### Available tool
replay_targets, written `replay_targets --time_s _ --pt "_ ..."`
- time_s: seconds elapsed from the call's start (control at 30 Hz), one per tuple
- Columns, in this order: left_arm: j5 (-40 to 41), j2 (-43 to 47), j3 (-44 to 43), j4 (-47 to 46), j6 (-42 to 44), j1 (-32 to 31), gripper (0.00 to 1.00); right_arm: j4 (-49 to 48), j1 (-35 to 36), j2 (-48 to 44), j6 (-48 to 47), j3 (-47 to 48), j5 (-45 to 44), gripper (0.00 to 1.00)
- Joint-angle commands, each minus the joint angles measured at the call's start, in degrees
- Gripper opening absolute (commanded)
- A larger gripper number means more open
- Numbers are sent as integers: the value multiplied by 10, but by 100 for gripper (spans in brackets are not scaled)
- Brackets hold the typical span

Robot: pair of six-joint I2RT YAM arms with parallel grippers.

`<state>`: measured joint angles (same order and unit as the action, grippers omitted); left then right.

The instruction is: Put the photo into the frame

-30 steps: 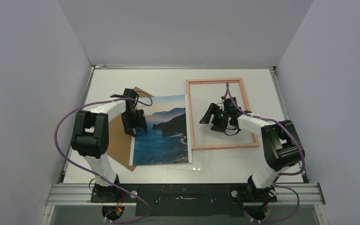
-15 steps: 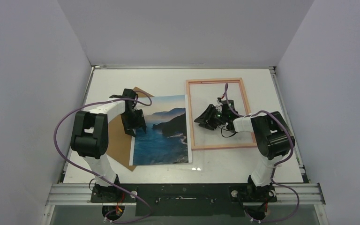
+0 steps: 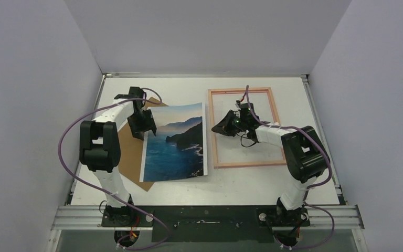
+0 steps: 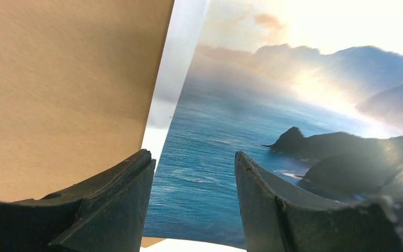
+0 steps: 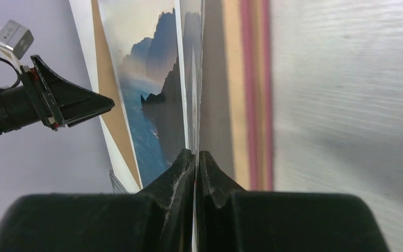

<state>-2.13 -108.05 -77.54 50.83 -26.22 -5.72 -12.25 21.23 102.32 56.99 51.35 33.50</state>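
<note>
The photo [image 3: 173,142], a print of blue sea and dark mountains, lies tilted left of the middle, partly over a brown board. My right gripper [image 3: 216,128] reaches across the frame's left rail and is shut on a clear sheet's edge beside the photo. In the right wrist view that edge runs as a thin sheet between the closed right gripper [image 5: 196,155]. The frame [image 3: 241,91] lies flat to the right, peach with a pink stripe [image 5: 252,94]. My left gripper [image 3: 139,128] hovers open over the photo's upper left edge [image 4: 294,105], with nothing between its fingers [image 4: 136,184].
The brown backing board [image 3: 128,152] lies under the photo's left side, close to the left wall [image 3: 42,105]. Purple cables loop off both arms. The table's far edge [image 3: 199,76] meets the back wall.
My right gripper moved left to the frame's left rail and shut on the clear sheet's edge. The photo shifted left and turned slightly. The left gripper moved back and left.
</note>
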Motion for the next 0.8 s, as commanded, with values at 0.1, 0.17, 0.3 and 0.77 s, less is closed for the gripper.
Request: replay_targets --time_s 0.1,0.17,0.3,0.77 --pt "15 28 -55 19 19 21 57 152 63 -43 -37 117 -92 0" --pt "-6 6 -53 18 33 24 60 197 67 -40 -56 145 -107 0" --pt "-20 -74 -74 42 53 29 55 281 66 -34 -94 195 -122 0" --pt "-4 -97 -72 -9 47 78 54 541 47 -72 -191 380 -170 0"
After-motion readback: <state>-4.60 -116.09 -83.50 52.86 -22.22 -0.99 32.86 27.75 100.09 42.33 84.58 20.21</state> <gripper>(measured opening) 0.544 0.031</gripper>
